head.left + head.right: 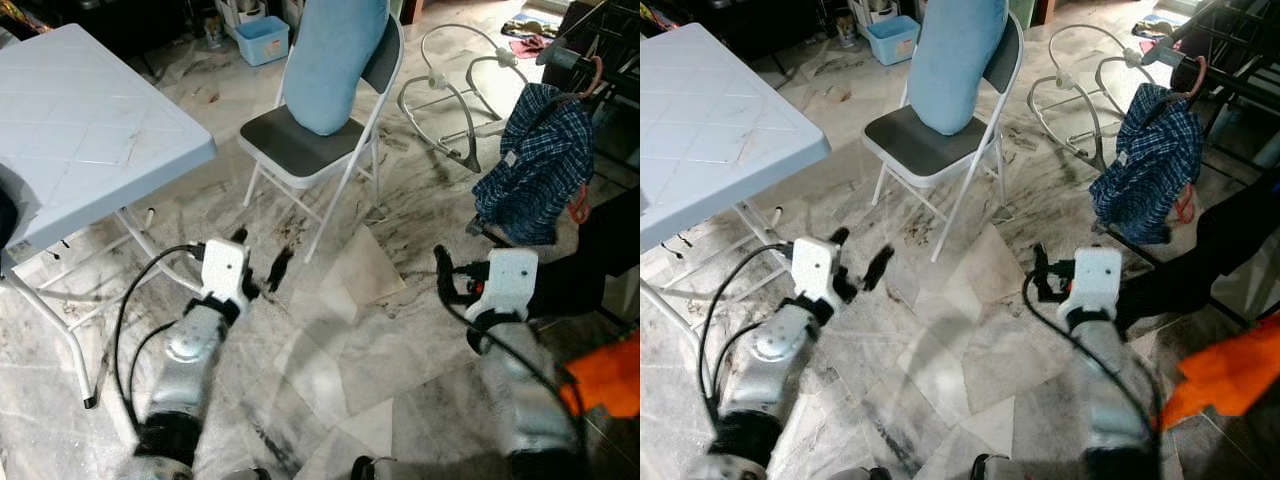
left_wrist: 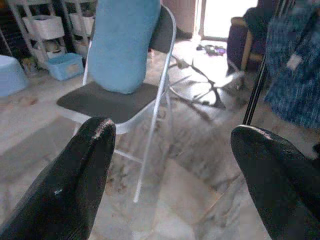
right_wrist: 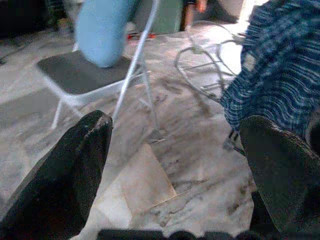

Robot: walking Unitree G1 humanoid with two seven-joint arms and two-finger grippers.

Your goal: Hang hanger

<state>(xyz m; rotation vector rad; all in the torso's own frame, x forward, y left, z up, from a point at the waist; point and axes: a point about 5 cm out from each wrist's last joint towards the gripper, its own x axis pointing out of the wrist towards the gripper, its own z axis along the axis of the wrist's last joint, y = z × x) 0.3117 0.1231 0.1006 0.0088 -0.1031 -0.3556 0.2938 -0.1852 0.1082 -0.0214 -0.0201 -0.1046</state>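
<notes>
The main risk from here is a snag: the blue-and-white checked shirt on its reddish hanger (image 1: 545, 160) hangs at the robot's far right from a dark metal rack (image 1: 600, 50) crowded with a black garment (image 1: 600, 265) and an orange cloth (image 1: 610, 375), so a reach could catch fabric or knock the shirt down. The right end effector (image 1: 442, 272) sits low over the marble floor (image 1: 340, 350), fingers spread and empty, with the shirt ahead and to its right, near but apart. The left end effector (image 1: 258, 262) is likewise spread and empty, facing a white folding chair with a pale blue cushion (image 1: 320, 100) beside a white plastic bench (image 1: 80, 130); whether the hanger's hook sits fully on the rail is too blurred to tell.
</notes>
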